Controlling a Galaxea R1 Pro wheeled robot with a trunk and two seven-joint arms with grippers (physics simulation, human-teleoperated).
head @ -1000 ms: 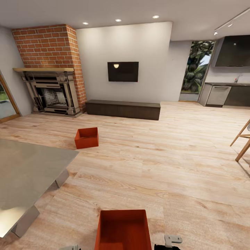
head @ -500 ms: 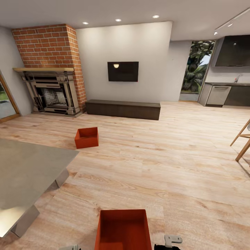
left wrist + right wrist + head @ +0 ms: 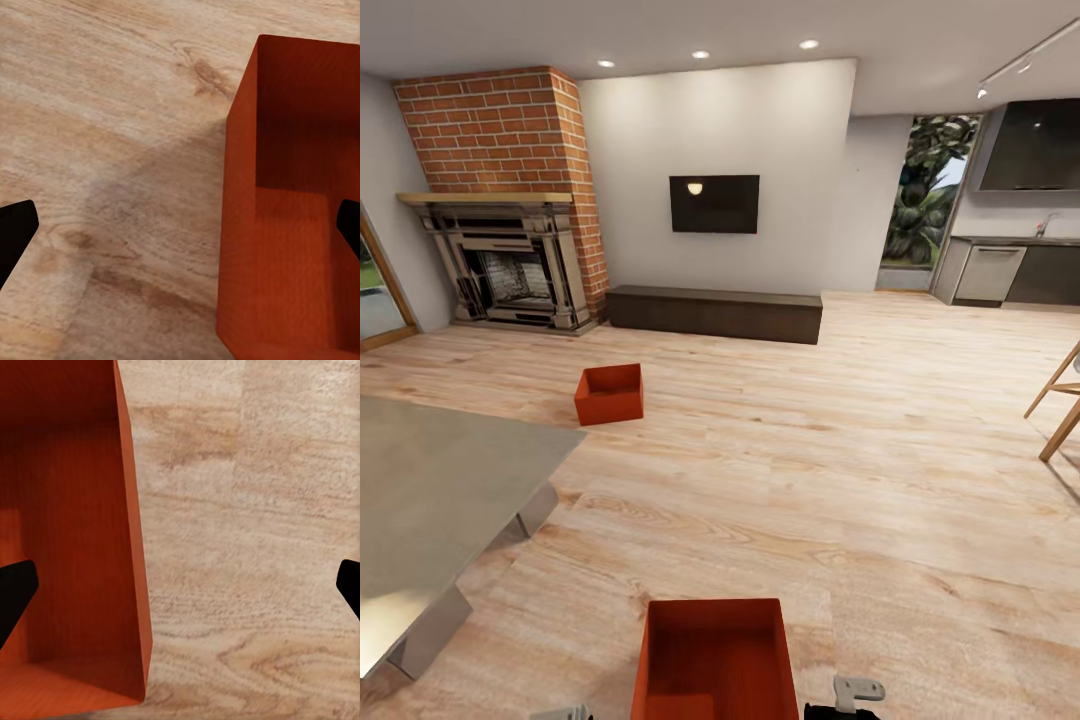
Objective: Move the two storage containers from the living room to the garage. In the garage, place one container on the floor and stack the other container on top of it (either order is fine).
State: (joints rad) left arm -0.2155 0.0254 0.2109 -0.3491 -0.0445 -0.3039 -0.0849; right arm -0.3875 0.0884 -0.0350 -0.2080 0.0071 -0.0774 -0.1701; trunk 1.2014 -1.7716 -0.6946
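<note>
Between the earlier head views and this one, very little changes: the whole picture slides slightly, with the fireplace (image 3: 510, 250), the TV (image 3: 714, 204) and the low dark bench (image 3: 715, 314) all sitting a touch differently in frame. That reads as a small tilt of the head or trunk, not as any move of the things. Both storage containers hold their places on the light wood floor (image 3: 880, 480) of the living room.

The near container (image 3: 715, 660) sits at the bottom centre of the head view, open top up, directly in front of the robot. The far container (image 3: 609, 396) rests left of centre in the middle distance, well apart from the first, beyond the corner of the grey glass table (image 3: 430, 500) at the lower left.

The left gripper (image 3: 180, 225) is spread wide, its dark fingertips at the two side edges of the left wrist view, one over bare floor and one over the container's interior, so the jaws straddle one long wall. The right gripper (image 3: 180, 585) is equally wide and straddles the opposite wall the same way. Neither touches the walls that I can see.

My reading is that the robot is settling into a two-armed pickup of the near container; nothing has been lifted, and the garage leg is entirely ahead.
</note>
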